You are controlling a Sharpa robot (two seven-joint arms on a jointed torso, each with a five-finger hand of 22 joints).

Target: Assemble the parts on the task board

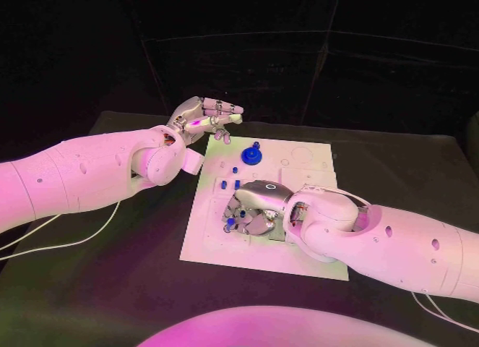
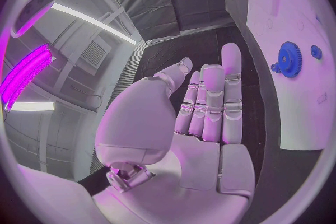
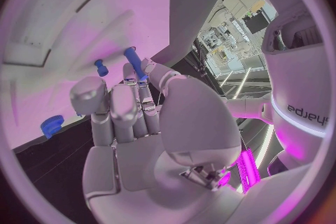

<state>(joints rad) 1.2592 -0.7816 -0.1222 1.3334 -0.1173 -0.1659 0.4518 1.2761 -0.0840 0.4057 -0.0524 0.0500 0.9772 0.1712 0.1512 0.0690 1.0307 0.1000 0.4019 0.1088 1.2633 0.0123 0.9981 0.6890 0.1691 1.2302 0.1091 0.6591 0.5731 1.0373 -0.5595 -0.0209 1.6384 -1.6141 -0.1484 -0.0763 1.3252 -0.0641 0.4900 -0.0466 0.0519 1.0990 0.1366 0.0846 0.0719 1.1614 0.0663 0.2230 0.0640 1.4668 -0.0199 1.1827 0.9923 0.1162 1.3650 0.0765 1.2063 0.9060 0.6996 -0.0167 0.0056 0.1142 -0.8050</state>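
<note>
- Left robot hand (image 1: 203,119) is raised over the bench's (image 1: 114,275) far-left, off the task board (image 1: 312,163), fingers together, grasping nothing.
- Right robot hand (image 1: 255,210) over the board pinches a blue peg (image 3: 135,63).
- Blue gear (image 1: 252,155) stands at the board's far end.

Blue parts (image 1: 252,155) on white task board (image 1: 307,163)

White arms (image 1: 83,177), silver fingers (image 2: 210,101)
</note>
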